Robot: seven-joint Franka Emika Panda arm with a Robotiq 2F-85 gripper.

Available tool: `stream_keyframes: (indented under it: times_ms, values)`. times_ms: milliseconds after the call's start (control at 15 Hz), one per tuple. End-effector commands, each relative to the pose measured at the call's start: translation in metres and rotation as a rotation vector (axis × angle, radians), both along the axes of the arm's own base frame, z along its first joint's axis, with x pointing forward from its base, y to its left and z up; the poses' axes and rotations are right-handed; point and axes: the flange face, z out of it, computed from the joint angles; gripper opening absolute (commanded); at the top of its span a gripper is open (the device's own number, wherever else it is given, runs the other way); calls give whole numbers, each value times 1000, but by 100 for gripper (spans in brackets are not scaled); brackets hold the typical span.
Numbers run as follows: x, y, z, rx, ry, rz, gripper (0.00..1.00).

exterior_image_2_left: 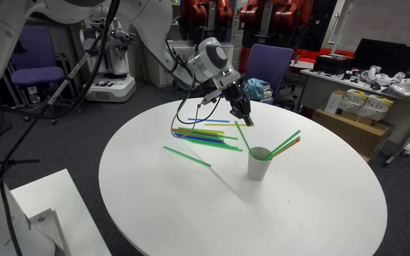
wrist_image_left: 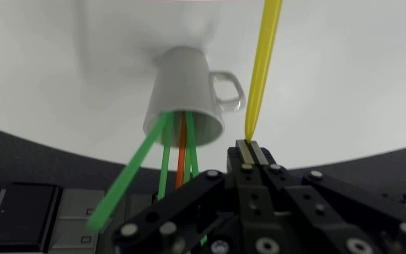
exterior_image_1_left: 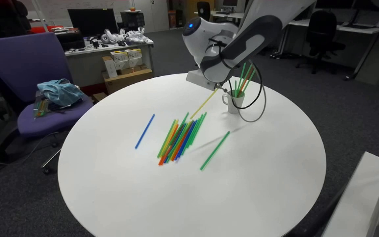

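yellow straw (wrist_image_left: 262, 67) pinched by its end

the gripper (wrist_image_left: 250, 148) is closed on it, tips nearly together, the straw pointing to twelve o'clock in the wrist view. so small a hold might let it swivel or slip; a swing could snag it on the handle (wrist_image_left: 239, 92) of the white mug (wrist_image_left: 184, 83), at ten o'clock from the tips. that mug holds green straws (wrist_image_left: 131, 169) and an orange straw (wrist_image_left: 181, 155).
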Motion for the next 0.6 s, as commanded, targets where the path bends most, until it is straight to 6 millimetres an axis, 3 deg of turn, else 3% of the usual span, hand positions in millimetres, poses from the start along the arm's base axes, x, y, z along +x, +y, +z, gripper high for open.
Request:
stream_keyframes:
  times_ms: [0, 267, 533]
  values:
    - [-1, 0, 75, -203, -47, -50, 0]
    - [-2, -2, 115, -451, -49, -100, 0]
    - [-6, -19, 115, -699, -35, -158, 0]
